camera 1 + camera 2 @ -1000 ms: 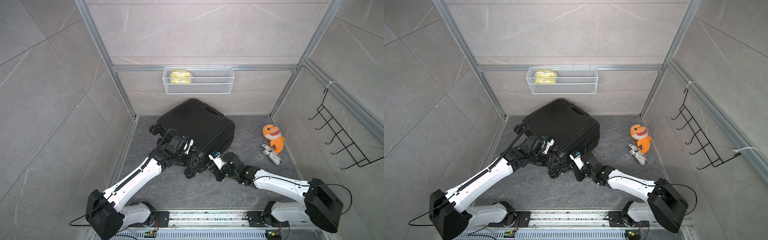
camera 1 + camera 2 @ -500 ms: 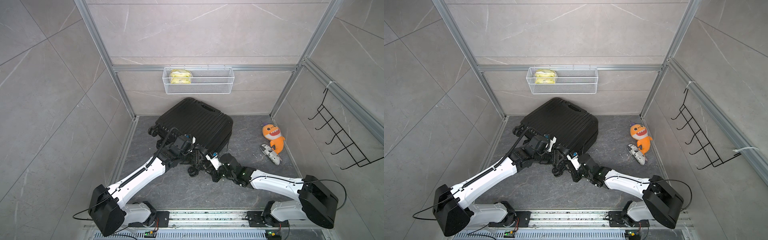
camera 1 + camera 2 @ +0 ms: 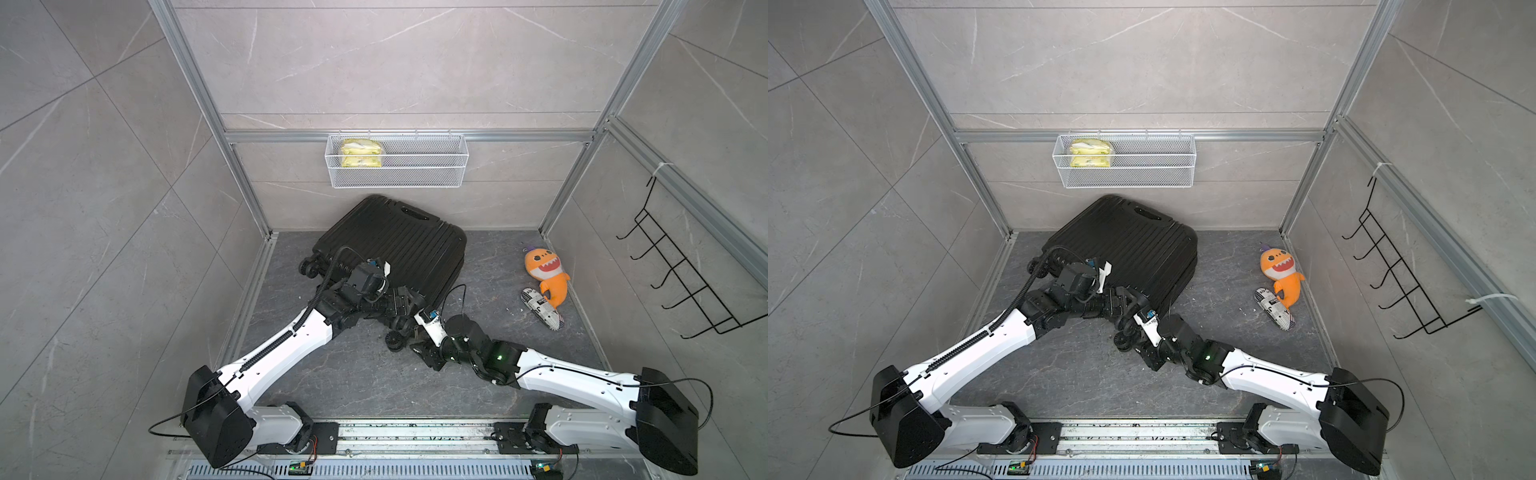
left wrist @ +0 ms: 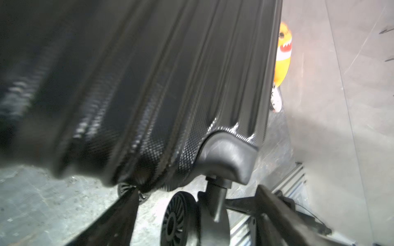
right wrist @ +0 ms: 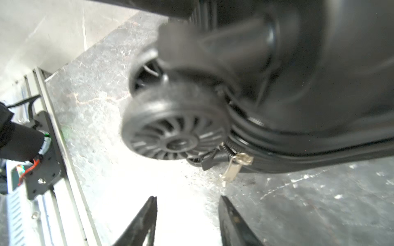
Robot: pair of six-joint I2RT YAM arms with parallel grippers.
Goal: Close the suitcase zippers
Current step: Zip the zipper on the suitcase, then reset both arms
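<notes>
The black ribbed suitcase (image 3: 395,245) lies flat and closed at the back of the floor, seen in both top views (image 3: 1125,245). Both arms meet at its near corner by the caster wheels. My left gripper (image 4: 197,188) is open wide, with a caster wheel (image 4: 179,217) standing between its fingers (image 4: 128,204). My right gripper (image 5: 188,197) is open and empty, just short of another wheel (image 5: 174,132). A silvery zipper pull (image 5: 234,166) hangs from the zippers (image 5: 298,147) beside that wheel, apart from my fingertips.
An orange shark plush (image 3: 546,274) and a small print-patterned item (image 3: 540,309) lie on the floor at the right. A wire basket (image 3: 397,162) with a yellow packet hangs on the back wall. A black hook rack (image 3: 681,274) is on the right wall.
Both grippers have opened; the right one was shut before. The suitcase has turned a little, and the left arm followed its near corner.
</notes>
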